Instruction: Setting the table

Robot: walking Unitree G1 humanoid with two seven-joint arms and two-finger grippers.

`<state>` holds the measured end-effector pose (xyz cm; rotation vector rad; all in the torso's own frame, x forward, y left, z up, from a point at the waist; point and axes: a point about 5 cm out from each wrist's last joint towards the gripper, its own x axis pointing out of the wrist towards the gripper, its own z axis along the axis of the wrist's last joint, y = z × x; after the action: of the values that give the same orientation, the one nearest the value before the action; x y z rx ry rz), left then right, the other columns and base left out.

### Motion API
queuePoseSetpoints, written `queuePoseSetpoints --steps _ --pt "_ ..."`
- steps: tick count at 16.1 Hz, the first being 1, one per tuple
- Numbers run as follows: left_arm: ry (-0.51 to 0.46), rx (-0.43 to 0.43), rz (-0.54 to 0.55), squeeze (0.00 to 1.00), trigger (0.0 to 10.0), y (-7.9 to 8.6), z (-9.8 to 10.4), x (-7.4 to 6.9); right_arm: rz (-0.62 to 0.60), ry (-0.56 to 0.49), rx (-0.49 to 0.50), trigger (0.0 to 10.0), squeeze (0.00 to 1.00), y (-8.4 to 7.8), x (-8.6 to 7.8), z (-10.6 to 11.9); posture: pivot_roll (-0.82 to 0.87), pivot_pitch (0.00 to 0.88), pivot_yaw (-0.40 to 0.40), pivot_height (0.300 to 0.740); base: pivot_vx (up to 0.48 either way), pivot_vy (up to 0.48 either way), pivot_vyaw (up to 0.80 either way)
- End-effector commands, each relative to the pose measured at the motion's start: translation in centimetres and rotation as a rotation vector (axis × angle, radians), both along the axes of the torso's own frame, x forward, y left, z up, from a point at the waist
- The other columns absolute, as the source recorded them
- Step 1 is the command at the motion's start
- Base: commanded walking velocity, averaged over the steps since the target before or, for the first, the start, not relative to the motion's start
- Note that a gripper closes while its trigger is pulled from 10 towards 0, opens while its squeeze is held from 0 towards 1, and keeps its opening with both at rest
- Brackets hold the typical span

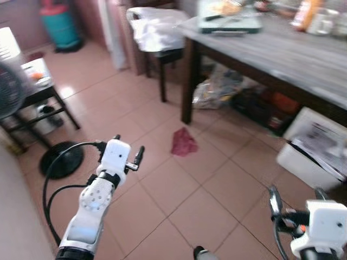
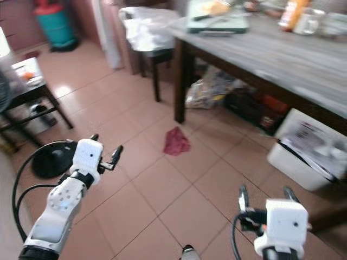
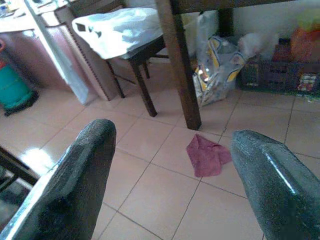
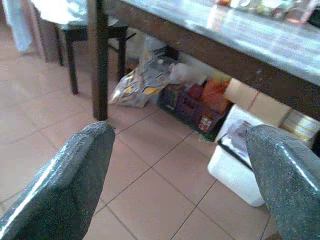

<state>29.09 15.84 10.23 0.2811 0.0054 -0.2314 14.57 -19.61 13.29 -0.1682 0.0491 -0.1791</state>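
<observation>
Dark-legged table (image 1: 303,54) w/ grey top is seen ahead-right, dishes at its far end too blurred to name. White bin (image 1: 312,149) sits under it on tiled floor. Red cloth (image 1: 184,142) lies nr table leg. Left gripper (image 1: 129,153) & right gripper (image 1: 295,201) are held over floor, jaws spread, nothing held.

Head and wrist views toward table (image 1: 282,51)

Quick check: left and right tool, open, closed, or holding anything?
Left tool: open, holding nothing, above the tiled floor.
Right tool: open, holding nothing.
</observation>
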Motion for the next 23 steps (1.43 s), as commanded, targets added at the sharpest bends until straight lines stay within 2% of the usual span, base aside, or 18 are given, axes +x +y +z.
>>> queuePoseSetpoints --steps 1,4,7,13,23 --pt "0.012 0.012 0.025 0.00 10.0 0.7 -0.3 -0.3 -0.014 0.012 -0.005 10.0 0.00 -0.1 -0.1 -0.1 -0.12 0.157 0.060 0.740 0.000 0.000 -0.79" --pt "0.021 0.018 0.019 0.00 10.0 0.8 -0.4 -0.4 -0.036 0.008 -0.003 10.0 0.00 -0.4 0.2 -0.1 -0.11 0.158 0.061 0.740 0.000 0.000 -0.80" --pt "0.024 0.011 -0.006 0.00 10.0 0.2 -0.4 -0.1 -0.062 0.003 0.002 10.0 0.00 -0.2 0.0 -0.1 -0.13 0.165 0.077 0.740 0.000 0.000 -0.80" --pt "0.046 -0.022 -0.014 0.00 10.0 -0.2 -0.5 0.2 -0.067 0.003 0.038 10.0 0.00 1.2 -0.3 0.2 -0.15 0.185 0.072 0.740 0.000 0.000 -0.80" --pt "0.035 -0.044 -0.057 0.00 10.0 -1.1 -0.2 0.6 -0.101 -0.008 0.049 10.0 0.00 1.0 0.1 0.1 -0.15 0.166 0.077 0.740 0.000 0.000 -0.80"
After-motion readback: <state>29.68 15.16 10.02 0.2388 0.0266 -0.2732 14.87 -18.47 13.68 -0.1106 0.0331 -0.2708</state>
